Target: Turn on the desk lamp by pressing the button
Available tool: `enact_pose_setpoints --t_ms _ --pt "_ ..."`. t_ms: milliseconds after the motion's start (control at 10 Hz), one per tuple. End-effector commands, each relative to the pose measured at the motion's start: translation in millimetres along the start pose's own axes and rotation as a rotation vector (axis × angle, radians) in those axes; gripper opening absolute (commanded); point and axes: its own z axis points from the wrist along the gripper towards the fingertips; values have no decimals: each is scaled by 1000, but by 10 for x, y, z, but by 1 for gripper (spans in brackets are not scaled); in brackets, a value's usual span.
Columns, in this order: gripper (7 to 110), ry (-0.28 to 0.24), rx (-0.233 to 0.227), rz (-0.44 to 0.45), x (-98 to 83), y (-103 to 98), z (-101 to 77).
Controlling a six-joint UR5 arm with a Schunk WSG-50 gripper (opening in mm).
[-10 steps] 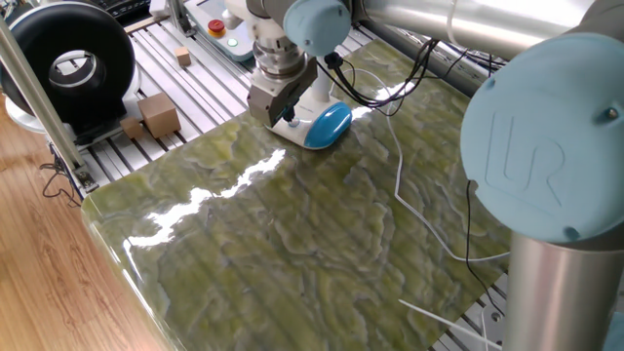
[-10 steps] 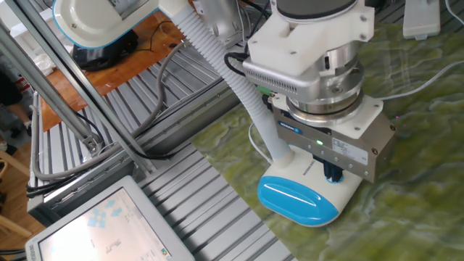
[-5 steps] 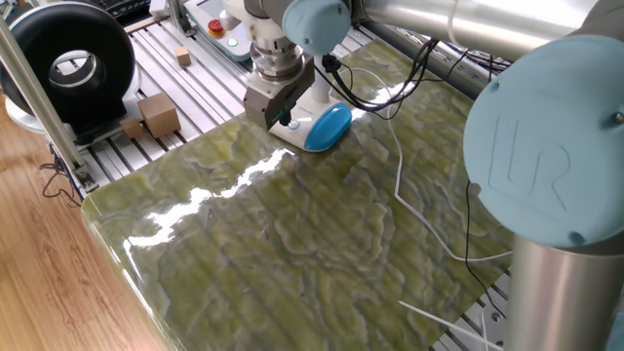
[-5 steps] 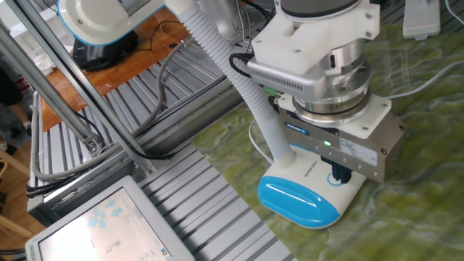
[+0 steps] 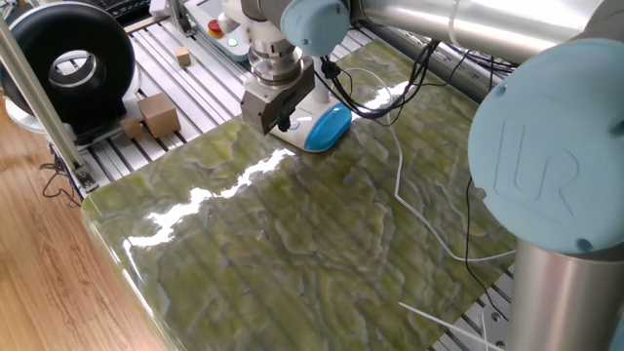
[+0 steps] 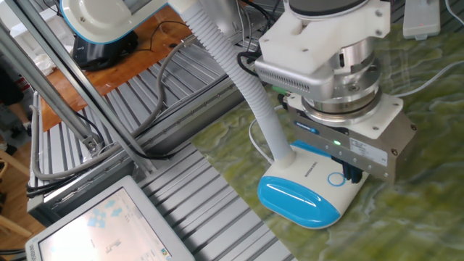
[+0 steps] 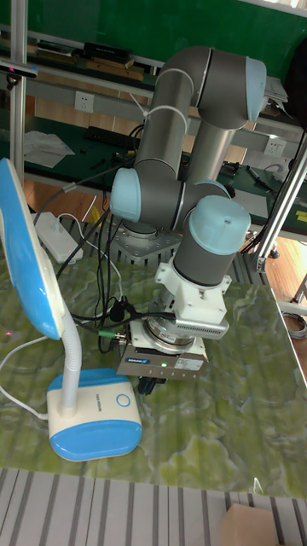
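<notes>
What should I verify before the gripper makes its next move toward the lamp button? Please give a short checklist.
1. Button uncovered and in view: ok.
2. Gripper over the button: not ok, it sits just beside it.
3. Lamp base flat on the table: ok.
4. Cord away from the gripper: ok.
5. Gripper open or shut: cannot tell.
6. Lamp lit: cannot tell, no glow seen.

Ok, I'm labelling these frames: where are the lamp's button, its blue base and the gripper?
button [image 7: 122, 400], tall fixed view, centre of the ringed circle.
desk lamp base [image 6: 299, 201], the other fixed view, blue front edge.
gripper [image 6: 351, 174], the other fixed view, dark fingertip under the grey body.
</notes>
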Motion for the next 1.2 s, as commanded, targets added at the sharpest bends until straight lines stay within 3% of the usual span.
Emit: enact_pose_setpoints --t_ms 0,200,300,400,500,600,700,1100 --pt "7 -26 -9 168 -62 16 -13" --pt "7 -53 -13 177 -125 22 -18" --pt "7 -78 -38 188 -195 79 -45" --pt "7 -111 -28 192 -278 51 -86" --pt "7 -93 -20 185 -217 46 -86" --pt "44 -65 11 150 -124 -12 -74" --pt "44 -58 44 144 -92 -89 -73" --pt "44 -31 44 129 27 -73 -33"
